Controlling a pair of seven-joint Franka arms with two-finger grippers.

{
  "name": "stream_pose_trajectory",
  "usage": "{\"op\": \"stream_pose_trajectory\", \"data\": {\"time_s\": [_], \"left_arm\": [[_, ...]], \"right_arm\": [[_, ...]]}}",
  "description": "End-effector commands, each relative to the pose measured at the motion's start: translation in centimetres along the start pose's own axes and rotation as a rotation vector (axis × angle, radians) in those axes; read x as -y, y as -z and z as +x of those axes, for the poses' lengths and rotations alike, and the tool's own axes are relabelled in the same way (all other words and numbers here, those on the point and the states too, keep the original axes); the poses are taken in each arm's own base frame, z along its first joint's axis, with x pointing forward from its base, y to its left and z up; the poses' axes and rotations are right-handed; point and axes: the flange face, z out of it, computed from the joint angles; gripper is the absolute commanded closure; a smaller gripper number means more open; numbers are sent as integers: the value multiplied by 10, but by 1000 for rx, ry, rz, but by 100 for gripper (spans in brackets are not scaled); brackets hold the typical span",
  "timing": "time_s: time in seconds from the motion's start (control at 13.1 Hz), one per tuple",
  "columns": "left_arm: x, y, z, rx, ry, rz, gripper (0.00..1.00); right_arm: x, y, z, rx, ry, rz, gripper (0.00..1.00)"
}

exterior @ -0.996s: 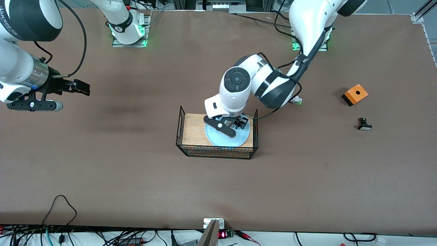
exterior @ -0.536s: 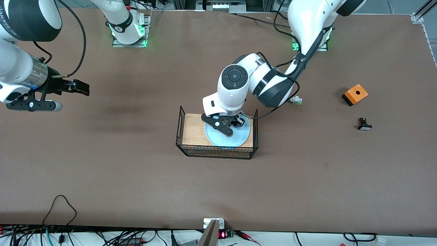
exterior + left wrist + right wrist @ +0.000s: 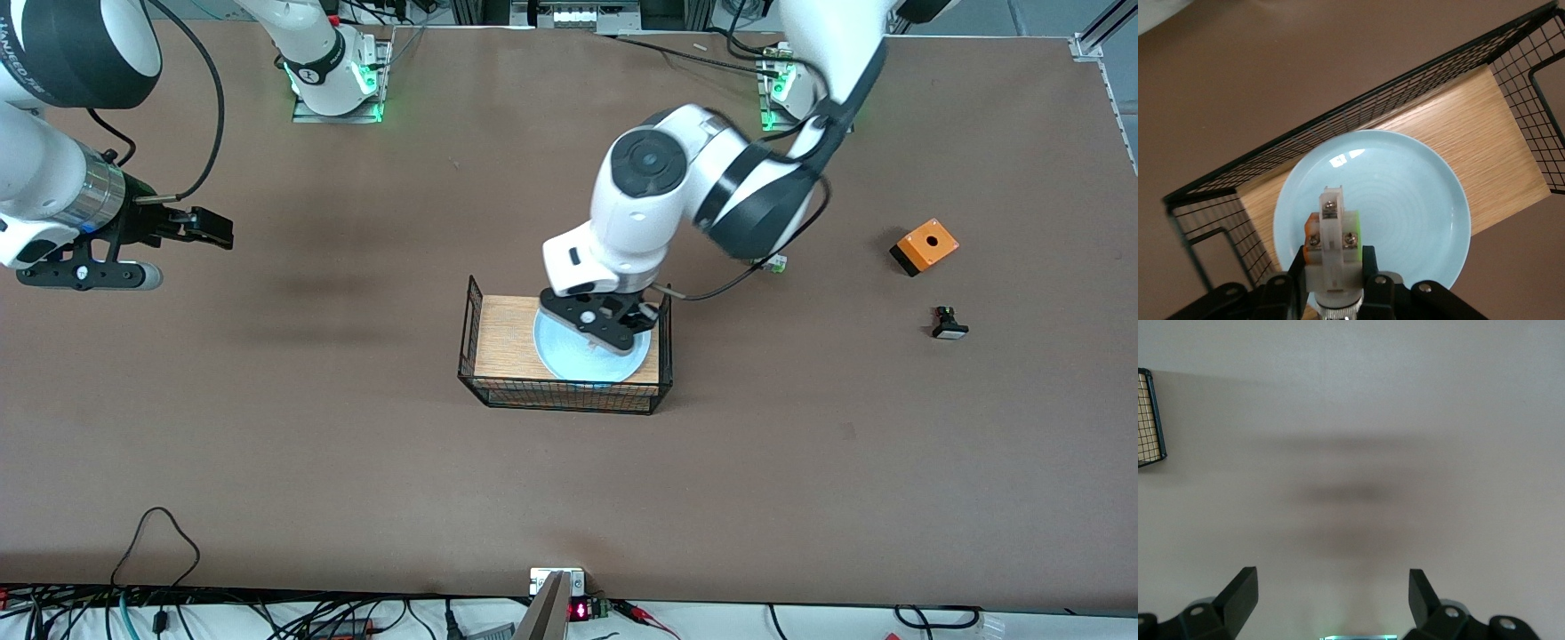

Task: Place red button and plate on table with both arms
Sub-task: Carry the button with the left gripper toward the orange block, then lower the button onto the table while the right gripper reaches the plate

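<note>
The pale blue plate lies on the wood top of a black wire rack mid-table; it also shows in the left wrist view. My left gripper is over the plate, shut on the red button, a small switch with a whitish body and orange and green side bits. Its red cap is hidden. The button hangs clear above the plate. My right gripper waits open and empty over bare table at the right arm's end; its fingers stand wide apart.
A white switch with a green end lies beside the left arm's elbow. An orange box and a black switch with a white cap lie toward the left arm's end. The rack's wire walls rise around the plate.
My left arm has risen from the plate with the button in its fingers and shifted a little toward the left arm's end. The right arm has not moved.
</note>
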Motion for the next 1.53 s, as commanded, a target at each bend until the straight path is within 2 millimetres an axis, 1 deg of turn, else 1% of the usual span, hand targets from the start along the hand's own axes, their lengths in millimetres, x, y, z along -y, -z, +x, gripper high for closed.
{"op": "stream_pose_trajectory", "data": {"time_s": [0.0,0.08,0.23,0.38,0.46,0.54,0.61,0.69,0.77,0.84,0.92,1.0,1.07,1.15,1.23,1.3,1.46], "left_arm": [[33,42,-11,51,73,47,100],[52,49,-13,92,102,56,100],[97,66,-18,153,169,75,100],[163,72,-24,178,261,85,100],[191,77,-29,186,293,91,100],[225,79,-36,200,341,94,100],[246,78,-43,226,373,88,100],[263,76,-54,285,401,89,100],[281,75,-64,326,428,88,100],[302,77,-73,348,459,87,100],[318,83,-81,360,482,93,100],[334,86,-90,365,466,90,100],[357,80,-104,384,460,80,100],[371,68,-117,386,458,76,100],[382,57,-129,364,465,56,100],[385,33,-142,362,475,28,100],[390,-7,-164,346,490,25,100]], "right_arm": [[5,-1,7,-25,-4,96,0],[-3,-6,15,-37,-28,137,0],[-10,-19,27,-27,-54,192,0],[-8,-13,29,-35,-46,195,0],[-7,-10,29,-39,-46,196,0],[0,-6,28,-45,-38,196,0],[8,-1,27,-53,-25,196,0],[27,8,25,-68,-1,192,0],[49,15,22,-76,17,188,0],[70,16,18,-72,-2,182,0],[90,19,13,-71,-49,182,0],[115,22,8,-71,-99,181,0],[137,22,4,-71,-143,178,0],[160,23,-2,-66,-200,177,0],[173,17,-4,-49,-255,176,0],[188,15,-9,-43,-297,172,0],[216,10,-13,-65,-311,158,0]]}}
